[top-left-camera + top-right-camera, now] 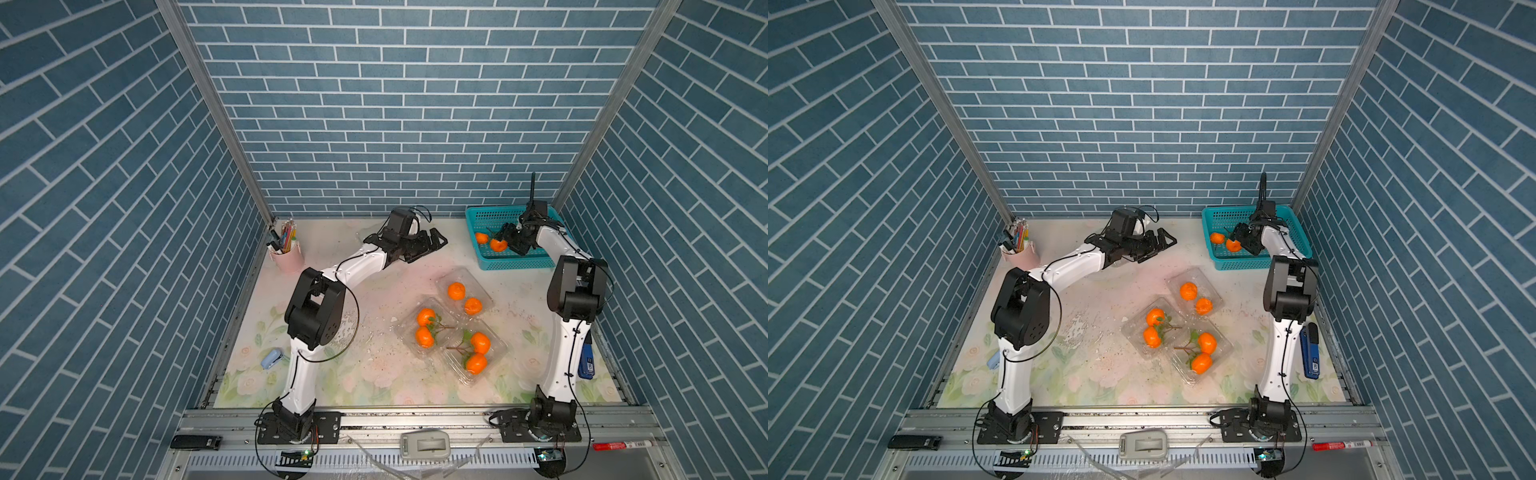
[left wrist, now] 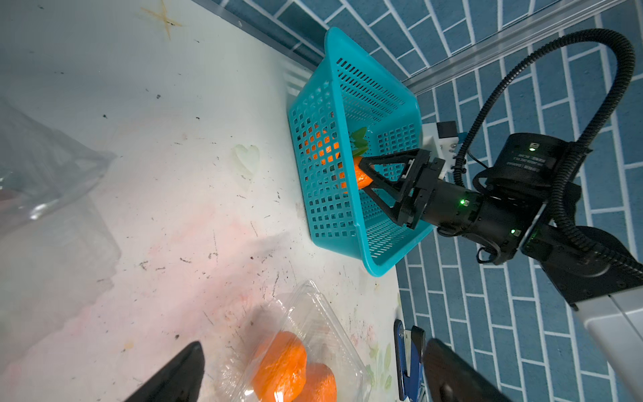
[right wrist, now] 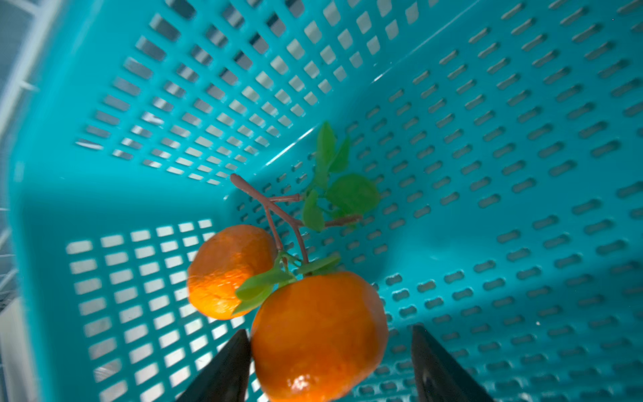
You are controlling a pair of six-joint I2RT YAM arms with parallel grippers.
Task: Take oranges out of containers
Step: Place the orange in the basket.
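Three clear containers (image 1: 451, 320) lie open mid-table, each holding two oranges (image 1: 456, 291); two of the pairs have twigs and leaves. A further twig-joined pair (image 3: 313, 334) lies inside the teal basket (image 1: 515, 264). My right gripper (image 3: 330, 332) reaches into the basket, open: one finger touches the nearer orange, the other stands clear of it. In both top views my left gripper (image 1: 432, 247) hovers open and empty over the back middle of the table. The left wrist view shows a container (image 2: 313, 334) with two oranges below its jaws and an empty clear container (image 2: 41, 167).
A pink pen cup (image 1: 286, 257) stands at the back left corner. A blue stapler (image 1: 586, 361) lies beside the right arm, and a small light-blue object (image 1: 272, 359) near the left arm. Brick-patterned walls close in three sides.
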